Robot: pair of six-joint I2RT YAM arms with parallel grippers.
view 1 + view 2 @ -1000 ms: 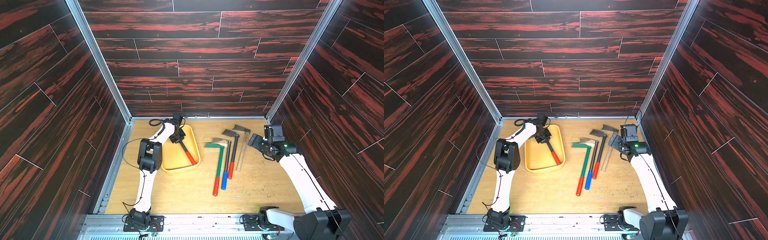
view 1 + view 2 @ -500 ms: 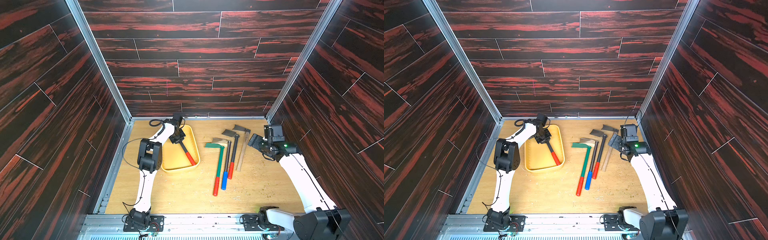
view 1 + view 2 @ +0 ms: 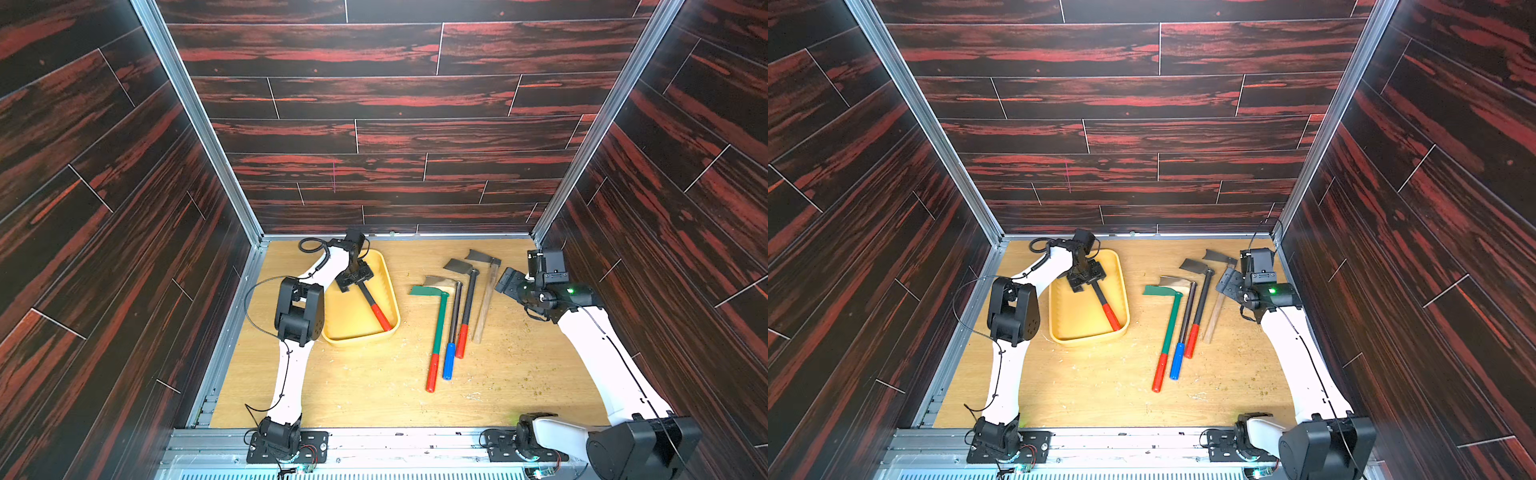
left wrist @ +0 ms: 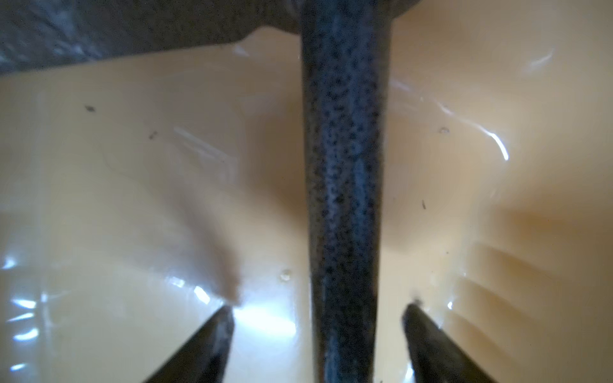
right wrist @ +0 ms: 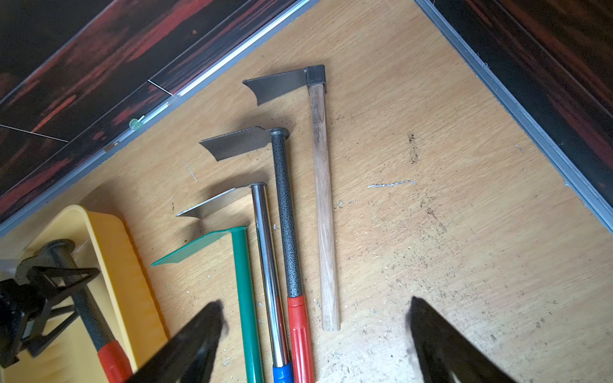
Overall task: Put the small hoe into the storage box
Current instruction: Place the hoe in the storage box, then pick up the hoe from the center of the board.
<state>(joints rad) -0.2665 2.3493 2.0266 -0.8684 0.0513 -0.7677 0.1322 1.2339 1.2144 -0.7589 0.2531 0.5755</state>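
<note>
While both top views take in the counter point(image 3: 374, 399), the two arms cover strips of it, and the pale flecks scattered on the wood are too small to identify. On its left side sits the storage box point(image 3: 351, 320). The left arm point(image 3: 299, 307) covers its far corner and part of one long wall, and the right wrist view catches only one yellow end. Four longer hoes point(image 3: 455, 316) lie side by side on bare wood right of the box, three of them cut off at the grip in the right wrist view. Inside the box lies the small hoe point(image 3: 379, 316), slanted, red grip by the near right corner. From above I cannot see its blade, which the left gripper point(image 3: 354, 281) hides; the left wrist view gives it only as a grey blur at the frame edge. That close view does show what the top views leave unclear: the fingers point(image 4: 212, 341) stand spread, yellow floor showing between each and the speckled handle. My right gripper point(image 3: 505, 282) hangs spread near the wooden-handled hoe point(image 3: 484, 303), holding nothing.
</note>
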